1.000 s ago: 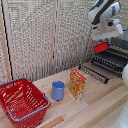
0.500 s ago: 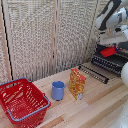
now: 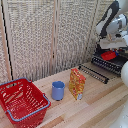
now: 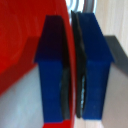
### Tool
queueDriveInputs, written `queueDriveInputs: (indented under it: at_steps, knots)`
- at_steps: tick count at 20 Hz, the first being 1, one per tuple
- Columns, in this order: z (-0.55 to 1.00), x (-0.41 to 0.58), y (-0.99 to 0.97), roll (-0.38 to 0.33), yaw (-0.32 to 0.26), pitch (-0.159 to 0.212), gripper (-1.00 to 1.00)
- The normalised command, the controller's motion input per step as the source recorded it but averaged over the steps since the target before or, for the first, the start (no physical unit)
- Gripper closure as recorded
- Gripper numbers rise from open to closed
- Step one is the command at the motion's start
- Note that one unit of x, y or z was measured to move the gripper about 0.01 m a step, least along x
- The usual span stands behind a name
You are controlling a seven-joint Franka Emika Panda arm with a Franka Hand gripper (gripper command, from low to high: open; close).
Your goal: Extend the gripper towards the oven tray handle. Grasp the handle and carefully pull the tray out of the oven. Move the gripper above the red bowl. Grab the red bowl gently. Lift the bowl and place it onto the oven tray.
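Note:
My gripper hangs from the white arm at the exterior view's upper right and is shut on the red bowl. It holds the bowl just above the dark oven and the inner end of the tray. The tray sticks out of the oven towards the exterior view's left. In the wrist view the gripper has its two dark blue fingers pinched on the thin rim of the red bowl. I cannot tell whether the bowl touches the tray.
A big red plastic basket stands at the exterior view's lower left. A blue cup and a yellow-and-red snack box stand mid-table, in front of the tray. A slatted pale screen backs the wooden table.
The gripper has carried the red bowl towards the exterior view's right and slightly down, closer to the oven and tray. The basket, cup and box have not moved.

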Motion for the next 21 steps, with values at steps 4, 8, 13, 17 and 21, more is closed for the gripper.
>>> queueDriveInputs:
  at_steps: [4,8,13,17,21]
  knots:
    - [0.05,0.022,-0.15,0.007,-0.083,-0.2,-1.0]
    - [0.09,0.022,0.0,-0.02,-0.006,-0.097,-1.0]
    - [0.19,0.047,0.01,-0.027,-0.048,-0.075,-1.0]
    - [0.36,0.15,0.19,0.001,-0.082,-0.05,-1.0]
    - [0.29,0.126,0.31,0.004,-0.091,0.006,-1.0]
